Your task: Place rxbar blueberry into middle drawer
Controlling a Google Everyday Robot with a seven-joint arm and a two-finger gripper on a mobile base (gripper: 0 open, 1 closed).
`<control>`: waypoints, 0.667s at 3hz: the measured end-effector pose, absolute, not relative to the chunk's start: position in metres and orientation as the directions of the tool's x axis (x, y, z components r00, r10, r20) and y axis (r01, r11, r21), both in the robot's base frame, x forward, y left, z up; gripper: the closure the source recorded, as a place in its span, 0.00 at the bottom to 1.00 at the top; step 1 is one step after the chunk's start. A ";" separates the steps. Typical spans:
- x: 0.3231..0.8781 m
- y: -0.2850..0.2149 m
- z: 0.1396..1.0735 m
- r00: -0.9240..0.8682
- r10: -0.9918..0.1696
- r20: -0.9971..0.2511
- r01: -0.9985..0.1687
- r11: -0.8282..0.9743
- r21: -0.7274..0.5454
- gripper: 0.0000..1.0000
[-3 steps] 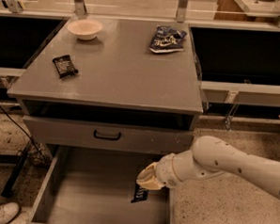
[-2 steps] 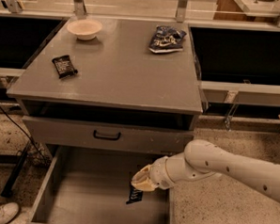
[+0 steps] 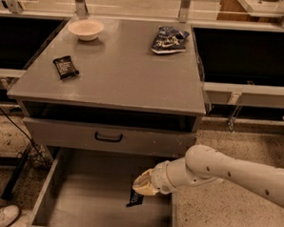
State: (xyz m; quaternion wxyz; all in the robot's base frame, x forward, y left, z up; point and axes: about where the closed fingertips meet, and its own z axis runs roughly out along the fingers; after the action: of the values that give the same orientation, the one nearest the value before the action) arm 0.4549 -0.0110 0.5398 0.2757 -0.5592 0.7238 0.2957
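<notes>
The rxbar blueberry (image 3: 135, 198), a dark navy bar with white print, hangs tilted from my gripper (image 3: 144, 184) over the right part of the middle drawer (image 3: 87, 193). The drawer is pulled out, a grey tray with low side walls and a flat floor. The gripper comes in from the right on a white arm and is shut on the bar's top end. The bar sits just above the drawer floor; whether it touches is not clear.
Above is a closed grey drawer front with a black handle (image 3: 108, 137). On the cabinet top (image 3: 120, 71) lie a black-wrapped bar (image 3: 65, 66), a white bowl (image 3: 86, 29) and a blue-and-white snack bag (image 3: 169, 39). A white shoe (image 3: 0, 216) and cables lie on the floor at left.
My gripper has moved a little left and lower over the open drawer, carrying the bar with it. Since 0.7 s ago it has hardly moved.
</notes>
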 end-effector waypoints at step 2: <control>0.452 -0.004 0.496 -0.262 -0.589 -0.765 -0.961 0.234 0.149 1.00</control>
State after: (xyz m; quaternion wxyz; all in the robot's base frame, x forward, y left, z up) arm 0.4517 -0.0045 0.4964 0.2936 -0.5318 0.7285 0.3166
